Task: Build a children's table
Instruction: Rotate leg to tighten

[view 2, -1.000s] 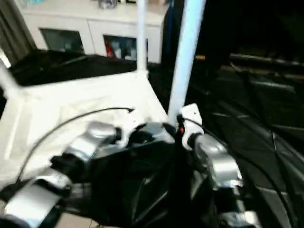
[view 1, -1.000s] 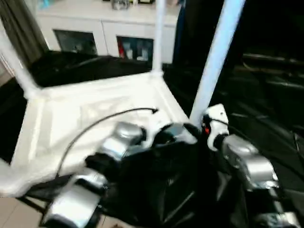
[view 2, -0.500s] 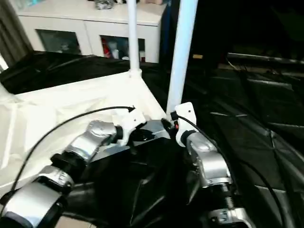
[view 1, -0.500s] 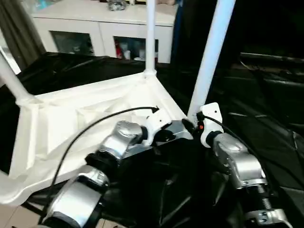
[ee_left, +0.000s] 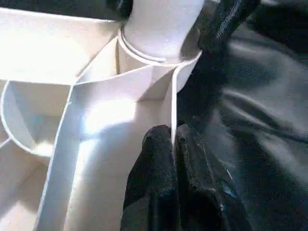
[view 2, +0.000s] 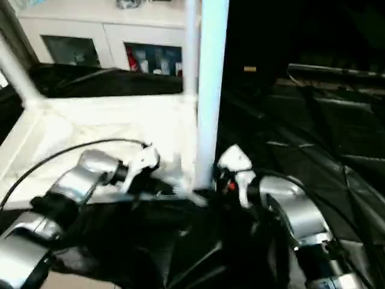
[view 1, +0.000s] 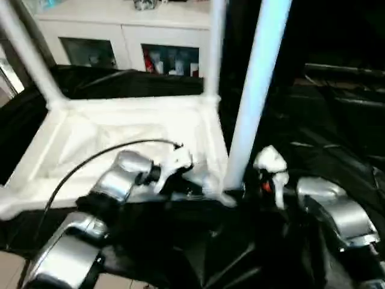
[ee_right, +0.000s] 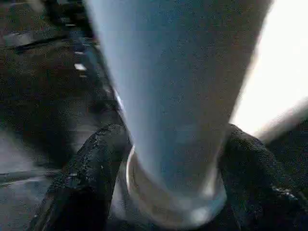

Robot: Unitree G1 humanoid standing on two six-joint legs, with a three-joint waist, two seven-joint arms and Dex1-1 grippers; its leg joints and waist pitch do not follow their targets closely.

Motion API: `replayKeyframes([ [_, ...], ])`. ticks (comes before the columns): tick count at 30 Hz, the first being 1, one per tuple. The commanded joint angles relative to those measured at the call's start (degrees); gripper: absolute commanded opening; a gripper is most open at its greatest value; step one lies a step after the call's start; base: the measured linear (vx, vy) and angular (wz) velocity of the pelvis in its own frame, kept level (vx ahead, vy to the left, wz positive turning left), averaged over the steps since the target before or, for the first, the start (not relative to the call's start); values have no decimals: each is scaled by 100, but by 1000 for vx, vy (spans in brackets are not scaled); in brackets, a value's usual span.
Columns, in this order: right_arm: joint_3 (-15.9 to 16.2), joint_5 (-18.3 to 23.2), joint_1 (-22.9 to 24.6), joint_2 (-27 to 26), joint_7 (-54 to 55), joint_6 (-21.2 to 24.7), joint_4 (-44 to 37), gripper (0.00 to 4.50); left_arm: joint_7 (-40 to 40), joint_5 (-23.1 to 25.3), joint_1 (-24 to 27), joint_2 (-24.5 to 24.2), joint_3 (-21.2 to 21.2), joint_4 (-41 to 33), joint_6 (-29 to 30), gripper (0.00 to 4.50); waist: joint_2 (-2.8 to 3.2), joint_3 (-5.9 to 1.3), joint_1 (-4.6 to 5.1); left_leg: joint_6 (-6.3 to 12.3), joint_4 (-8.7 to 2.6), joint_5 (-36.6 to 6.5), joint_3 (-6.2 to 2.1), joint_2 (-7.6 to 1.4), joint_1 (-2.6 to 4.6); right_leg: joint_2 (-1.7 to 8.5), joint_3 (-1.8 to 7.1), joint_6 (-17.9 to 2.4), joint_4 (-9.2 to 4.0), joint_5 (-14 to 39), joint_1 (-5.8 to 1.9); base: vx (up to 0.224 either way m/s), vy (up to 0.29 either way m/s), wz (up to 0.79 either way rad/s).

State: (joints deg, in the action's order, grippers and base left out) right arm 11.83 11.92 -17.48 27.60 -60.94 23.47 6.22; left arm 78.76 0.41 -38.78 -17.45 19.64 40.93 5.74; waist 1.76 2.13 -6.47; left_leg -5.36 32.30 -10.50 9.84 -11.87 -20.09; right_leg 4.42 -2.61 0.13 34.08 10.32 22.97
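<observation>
Motion-blurred head views, glare on the white top (view 1: 120,129), perhaps overexposed; dark, dim surroundings.

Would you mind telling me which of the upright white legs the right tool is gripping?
It is the near-corner leg, closest to the camera. The right tool clasps its base; the far-right leg and far-left leg stand ungripped.
</observation>
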Motion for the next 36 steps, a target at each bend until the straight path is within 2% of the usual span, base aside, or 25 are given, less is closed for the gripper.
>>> replayKeyframes([
  [1,162,177,63,105,-422,38,-218,309,364,-112,56,-45,154,-191,156,0,-30,-311,-59,292,-321,-1205,28,-133,20,316,195,-1424,-355,809,-297,0,0,0],
  [2,171,202,69,149,-499,52,-238,309,452,-112,75,-96,168,-212,180,0,-52,-309,-59,300,-316,-1169,33,-134,20,311,200,-1449,-350,726,-291,0,0,0],
  [3,177,223,68,174,-544,74,-251,309,505,-104,86,-134,175,-216,177,0,-62,-307,-60,305,-321,-1104,25,-123,-16,301,188,-1454,-328,644,-313,0,0,0],
  [9,244,303,41,238,-747,127,-235,257,486,-96,175,-238,107,-339,221,0,-81,-308,-100,261,-318,-1069,22,-114,-13,322,189,-1367,-338,843,-312,0,0,0],
  [10,257,304,36,231,-761,127,-226,234,465,-103,193,-238,98,-364,228,0,-95,-301,-104,263,-320,-1059,22,-111,-17,319,188,-1346,-342,870,-307,0,0,0],
  [12,269,314,25,213,-777,131,-212,230,390,-118,217,-222,88,-411,246,0,-111,-305,-114,257,-322,-1037,17,-117,-16,333,189,-1312,-338,941,-308,0,0,0],
  [13,264,334,17,193,-780,130,-183,216,286,-103,223,-196,69,-431,220,0,-151,-300,-118,267,-323,-1016,21,-113,-19,326,187,-1280,-340,1012,-305,0,0,0],
  [14,261,322,12,172,-754,108,-151,216,182,-89,216,-165,41,-414,198,0,-135,-294,-124,264,-326,-1021,20,-111,-20,327,188,-1261,-347,1069,-300,0,0,0],
  [15,251,308,5,135,-691,99,-111,212,49,-76,202,-127,0,-387,196,0,-174,-292,-134,264,-326,-1025,22,-114,-15,333,191,-1222,-354,1165,-295,0,0,0],
  [17,156,160,-69,-173,-141,24,166,210,-612,-12,119,28,-202,-222,186,0,-175,-279,-160,229,-336,-1115,22,-119,-5,350,196,-1156,-381,1409,-272,0,0,0],
  [19,115,80,-101,-290,87,1,281,207,-829,15,96,78,-267,-184,202,0,-187,-268,-141,141,-350,-1182,13,-101,-19,351,194,-1104,-399,1585,-262,0,0,0],
  [21,28,-90,-185,-527,624,-26,542,204,-1211,73,47,176,-345,-91,228,0,-214,-262,-125,60,-363,-1249,-2,-86,-20,347,195,-930,-417,1874,-262,0,0,0],
  [22,-149,-259,-314,-886,1444,13,930,202,-1773,136,-28,352,-440,68,274,0,-197,-269,-92,-16,-367,-1205,-5,-76,-23,336,194,-919,-407,1824,-250,0,0,0],
  [25,-499,-369,-451,-1352,2565,71,1333,198,-2418,190,-134,623,-519,254,383,0,-188,-270,0,-136,-377,-1269,-16,-60,-19,327,188,-907,-413,1811,-254,0,0,0],
  [26,-627,-381,-482,-1502,2921,156,1422,198,-2583,202,-169,727,-525,313,417,0,-201,-277,16,-125,-371,-1255,-15,-53,-15,321,188,-900,-418,1755,-269,0,0,0],
  [28,-939,-384,-546,-1830,3690,303,1595,197,-2916,266,-243,948,-503,414,467,0,-180,-289,27,-77,-354,-1157,1,-51,0,308,206,-979,-406,1455,-255,0,0,0],
  [30,-1118,-354,-573,-2085,4095,308,1708,196,-3040,267,-291,1146,-484,452,499,0,-189,-287,11,-33,-348,-1142,7,-44,-2,311,204,-978,-412,1413,-263,0,0,0],
  [33,-1058,-431,-579,-2273,4156,130,1713,196,-3075,286,-356,1379,-440,481,528,0,-139,-292,9,-33,-354,-1151,2,-48,-10,304,202,-951,-409,1328,-265,0,0,0],
  [35,-883,-473,-551,-2264,3894,32,1619,196,-3077,297,-422,1445,-412,572,486,0,-154,-285,7,-54,-366,-1263,-4,-45,-5,302,197,-909,-425,1424,-271,0,0,0],
  [36,-876,-432,-546,-2258,3815,25,1591,196,-3062,300,-437,1447,-398,598,477,0,-101,-280,16,-61,-372,-1372,-6,-50,11,298,202,-904,-447,1455,-257,0,0,0],
])
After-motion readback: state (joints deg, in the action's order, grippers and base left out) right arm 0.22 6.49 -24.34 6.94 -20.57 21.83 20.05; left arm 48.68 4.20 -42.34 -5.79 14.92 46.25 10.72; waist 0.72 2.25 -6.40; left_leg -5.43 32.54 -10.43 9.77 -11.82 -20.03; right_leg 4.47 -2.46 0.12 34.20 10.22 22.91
